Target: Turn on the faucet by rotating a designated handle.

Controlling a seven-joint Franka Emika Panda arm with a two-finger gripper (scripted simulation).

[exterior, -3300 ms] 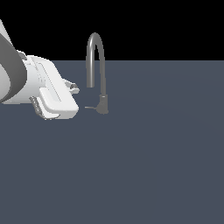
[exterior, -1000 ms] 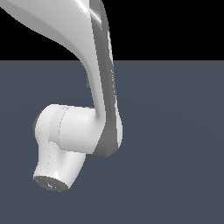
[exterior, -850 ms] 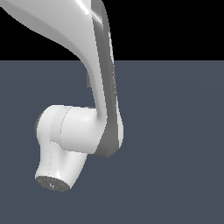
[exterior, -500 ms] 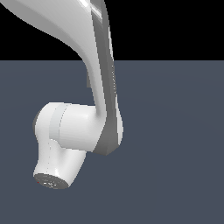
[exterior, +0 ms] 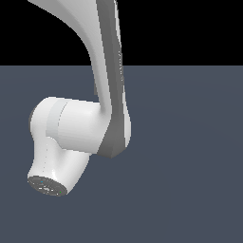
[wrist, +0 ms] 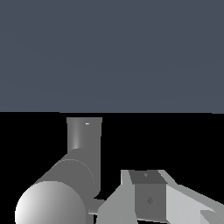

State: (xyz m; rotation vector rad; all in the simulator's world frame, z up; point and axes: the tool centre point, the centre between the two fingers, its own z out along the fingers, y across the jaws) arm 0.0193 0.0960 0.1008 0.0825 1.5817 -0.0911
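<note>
Faucet (wrist: 81, 151) just beside end effector (wrist: 153, 201)

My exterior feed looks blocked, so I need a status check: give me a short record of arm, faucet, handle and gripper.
exterior view: arm fills the middle; faucet hidden behind it
wrist view: grey faucet cylinders seen close up
handle: cannot be singled out
gripper: partly in frame beside the faucet; contact and open or shut unclear

white arm (exterior: 76, 128), grey faucet (wrist: 81, 148), slate floor (exterior: 190, 166)
</note>
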